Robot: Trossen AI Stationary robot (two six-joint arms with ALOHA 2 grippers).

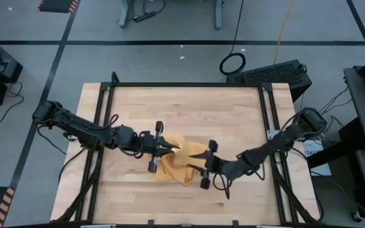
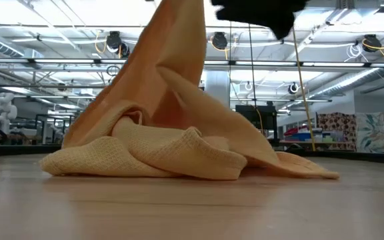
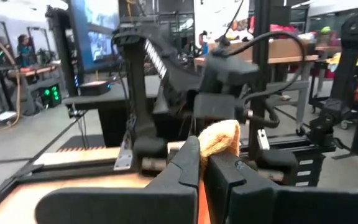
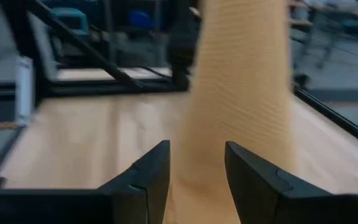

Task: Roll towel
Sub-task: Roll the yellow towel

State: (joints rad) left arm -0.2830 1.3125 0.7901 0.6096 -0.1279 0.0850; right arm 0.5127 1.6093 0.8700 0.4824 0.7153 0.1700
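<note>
Mustard towel (image 1: pixel 176 161) bunched at centre frame, left gripper (image 1: pixel 173 149) pinching its lifted edge, right gripper (image 1: pixel 192 156) parted, fingers short of the cloth.

Grey concrete floor (image 1: pixel 170 60) all round the wooden desk (image 1: pixel 233 107), crossed by black tape lines (image 1: pixel 170 42). A coiled black cable (image 1: pixel 232 63) lies just beyond the desk's far edge, a dark keyboard-like unit (image 1: pixel 271 71) near it. Looking level across: an open ceiling with beams and round hanging lamps (image 2: pixel 219 41), patterned panels (image 2: pixel 355 130) far off. A big screen (image 3: pixel 98 31) glows behind a black workbench (image 3: pixel 104 102).
</note>
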